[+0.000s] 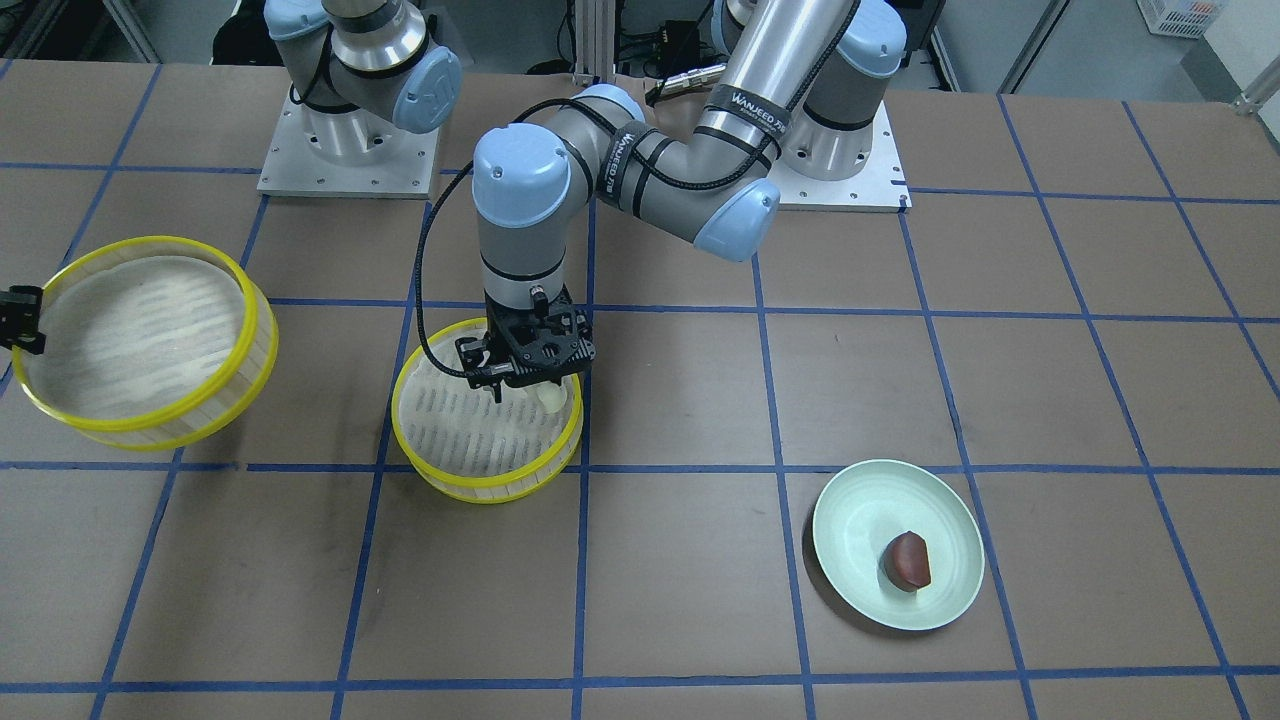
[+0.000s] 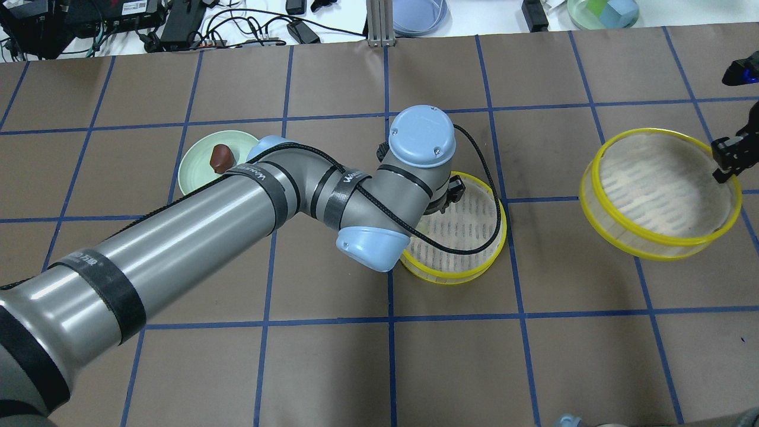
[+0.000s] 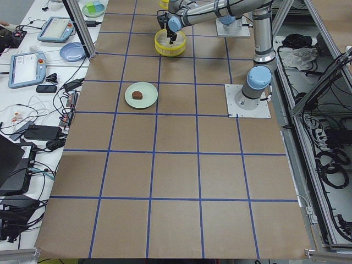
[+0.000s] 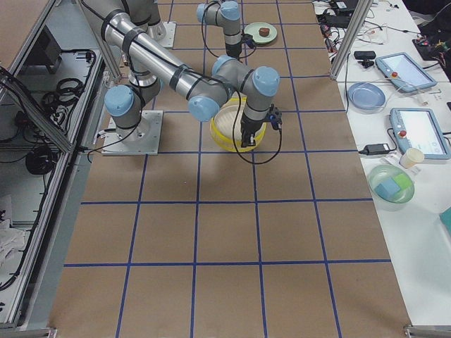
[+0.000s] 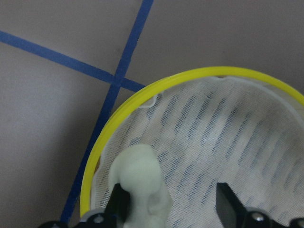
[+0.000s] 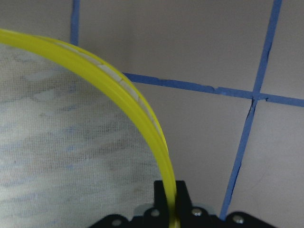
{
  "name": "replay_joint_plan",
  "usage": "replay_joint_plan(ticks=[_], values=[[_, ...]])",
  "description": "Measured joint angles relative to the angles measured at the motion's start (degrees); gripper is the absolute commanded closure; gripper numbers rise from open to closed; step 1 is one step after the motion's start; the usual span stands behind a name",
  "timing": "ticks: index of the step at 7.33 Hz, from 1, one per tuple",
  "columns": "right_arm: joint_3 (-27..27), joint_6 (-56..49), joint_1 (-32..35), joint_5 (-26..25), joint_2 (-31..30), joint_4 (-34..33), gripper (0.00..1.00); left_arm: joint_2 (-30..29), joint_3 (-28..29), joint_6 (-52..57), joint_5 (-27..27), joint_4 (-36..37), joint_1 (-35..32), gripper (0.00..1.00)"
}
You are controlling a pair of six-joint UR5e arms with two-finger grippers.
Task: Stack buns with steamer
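The cream-white bun (image 1: 549,398) lies inside the yellow-rimmed steamer (image 1: 486,490) at the table's middle, by its rim. My left gripper (image 1: 522,390) hangs over it, open. In the left wrist view the bun (image 5: 140,185) rests against one finger (image 5: 118,204), with a gap to the other. The dark reddish-brown bun (image 1: 907,560) lies on the pale green plate (image 1: 860,500). My right gripper (image 1: 20,318) is shut on the rim of a second steamer (image 1: 130,330), which is tilted; the right wrist view shows the rim (image 6: 142,109) between its fingers.
The left arm's wrist covers part of the middle steamer (image 2: 456,276) in the overhead view. The plate (image 2: 198,172) with the dark bun (image 2: 221,157) lies on the robot's left. Both arm bases stand at the table's rear. Cables and devices lie beyond the far edge.
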Motion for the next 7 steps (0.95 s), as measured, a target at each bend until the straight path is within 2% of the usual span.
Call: replay_joint_plan(ticks=[3, 4, 6, 7], values=[[0.03, 10.65, 8.93, 0.49, -1.88, 3.12, 1.0, 1.86, 0.07, 0.57, 0.3, 0.11, 0.3, 0.0], [0.14, 13.55, 11.34, 0.58, -1.92, 3.27, 1.0, 2.66, 0.04, 2.46, 2.19, -0.11, 0.84, 0.0], [0.55, 20.29, 16.68, 0.87, -1.7, 3.39, 1.0, 4.92, -0.12, 12.48, 8.09, -0.91, 4.42, 0.0], [0.68, 24.69, 20.09, 1.38, -1.35, 3.35, 1.0, 6.12, -0.15, 18.35, 8.86, -1.14, 8.28, 0.0]])
